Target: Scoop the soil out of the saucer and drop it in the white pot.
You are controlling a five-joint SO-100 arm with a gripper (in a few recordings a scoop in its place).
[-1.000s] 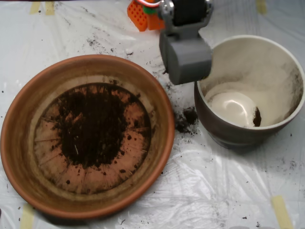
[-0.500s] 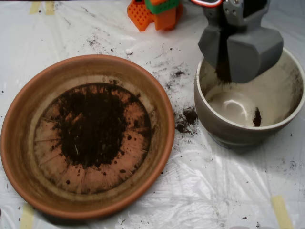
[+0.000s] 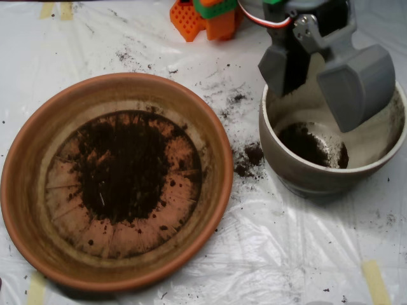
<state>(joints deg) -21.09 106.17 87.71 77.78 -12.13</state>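
The terracotta saucer [image 3: 38, 190] lies at the left, with a round patch of dark soil [image 3: 124, 168] on its ridged bottom. At the right stands the white pot [image 3: 375, 143], and a fresh heap of soil [image 3: 305, 143] lies on its floor. My grey scoop [image 3: 321, 82] hangs over the pot's back rim. It is open: its two shells are spread wide apart and nothing is between them.
Spilled soil clumps [image 3: 249, 157] lie on the white plastic sheet [image 3: 286, 254] between saucer and pot, with more crumbs [image 3: 236, 97] further back. An orange and green arm base [image 3: 206, 16] sits at the top edge. Tape strips [image 3: 375, 279] hold the sheet down.
The scoop moved right from beside the pot to over it. Its shells then spread apart and the soil fell onto the pot's floor.
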